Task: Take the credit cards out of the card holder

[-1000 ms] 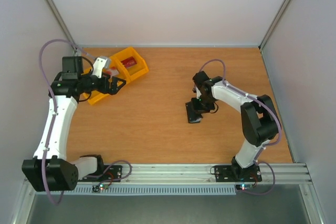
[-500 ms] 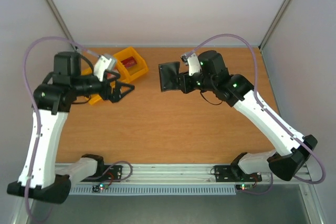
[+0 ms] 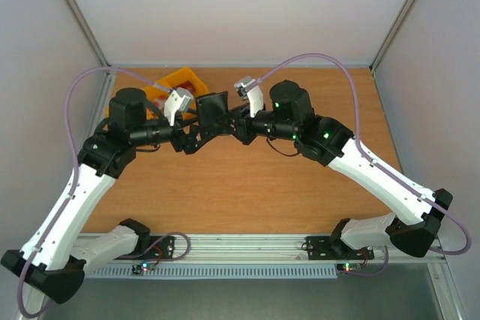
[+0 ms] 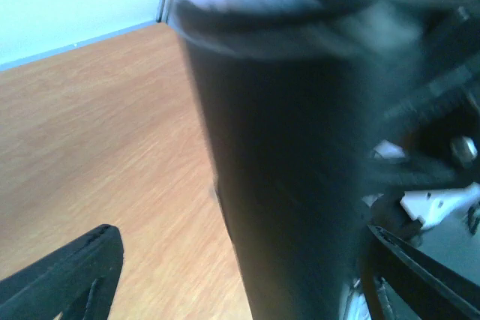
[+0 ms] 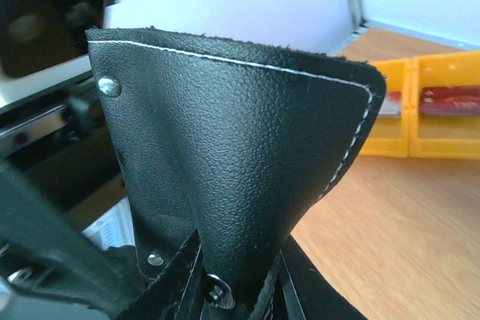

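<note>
Card holder (image 5: 247,133), grainy white-stitched leather, is pinched by right pincer (image 5: 225,290); left pincer (image 3: 193,135) spread.

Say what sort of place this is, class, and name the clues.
Probably a robotics lab test cell: plain white walls enclose a wooden table, two robot arms are bolted to a metal rail at its near edge, and yellow bins sit at the back.
</note>
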Motion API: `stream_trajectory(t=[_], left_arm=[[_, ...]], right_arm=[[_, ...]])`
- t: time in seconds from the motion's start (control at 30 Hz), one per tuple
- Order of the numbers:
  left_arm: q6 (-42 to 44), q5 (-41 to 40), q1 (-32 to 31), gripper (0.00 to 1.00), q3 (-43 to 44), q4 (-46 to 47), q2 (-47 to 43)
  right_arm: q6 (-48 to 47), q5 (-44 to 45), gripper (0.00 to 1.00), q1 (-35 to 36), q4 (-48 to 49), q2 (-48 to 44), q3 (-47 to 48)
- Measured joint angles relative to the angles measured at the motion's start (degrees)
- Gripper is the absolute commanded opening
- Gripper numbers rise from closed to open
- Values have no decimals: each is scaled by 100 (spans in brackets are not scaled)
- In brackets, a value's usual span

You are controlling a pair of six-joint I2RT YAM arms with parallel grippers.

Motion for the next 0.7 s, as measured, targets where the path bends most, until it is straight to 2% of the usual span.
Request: stream_trajectory(t=[0.07,0.2,0.23,0.27,0.3,0.4,0.43,0.47,0.7], left_arm=[[-138,-7,0,58,-11,275,76],[-232,127,-35,11,-87,579,98],[-258,192,-52,2,-136,645,72],[-310,214,-61,1,-186,697,37],[-332,210,-55,0,-269,754,-20],[-450,232,-46,0,-446,861,-149],[-463,232,-50,0,-472,857,-173],[-479,164,-52,0,-496,844,-197],[-442,-761,-46,0,-564,756,-236]], right_arm=[[-57,-107,6,63,136,0,-20],[-247,-203,6,37,282,4,-66],[-304,-205,7,33,284,4,-76],[-365,-210,11,26,289,4,-90],[-435,-232,19,24,278,-7,-98],[-601,-251,58,42,245,-42,-153],[-643,-223,65,50,212,-66,-173],[-715,-195,68,52,149,-116,-188],[-1167,326,79,81,-339,-507,-188]])
